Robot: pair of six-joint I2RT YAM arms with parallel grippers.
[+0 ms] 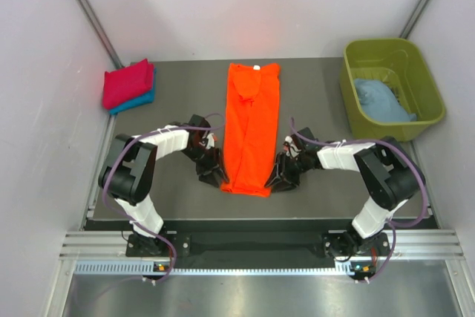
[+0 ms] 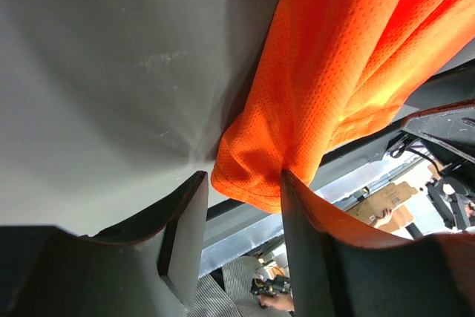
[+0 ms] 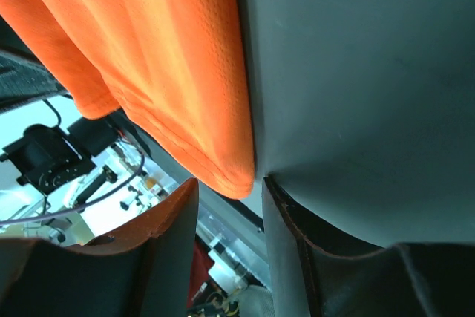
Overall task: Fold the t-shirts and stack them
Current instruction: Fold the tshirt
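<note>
A bright orange t-shirt (image 1: 252, 128) lies in a long narrow strip down the middle of the table, neck end at the back. My left gripper (image 1: 216, 177) is low at its near left corner. In the left wrist view the gripper (image 2: 243, 183) is open, and the orange corner (image 2: 252, 183) bulges between the fingertips, touching the right finger (image 2: 297, 206). My right gripper (image 1: 280, 178) is low at the near right corner. Seen from the right wrist, this gripper (image 3: 230, 187) is open, with the hem corner (image 3: 234, 176) just past its tips. A crimson-pink t-shirt (image 1: 128, 83) lies folded on a blue one (image 1: 139, 102) at the back left.
An olive-green tub (image 1: 350, 90) stands at the back right with a crumpled light blue t-shirt (image 1: 378, 100) inside. White walls close in the table on three sides. The metal rail (image 1: 252, 246) with the arm bases runs along the near edge.
</note>
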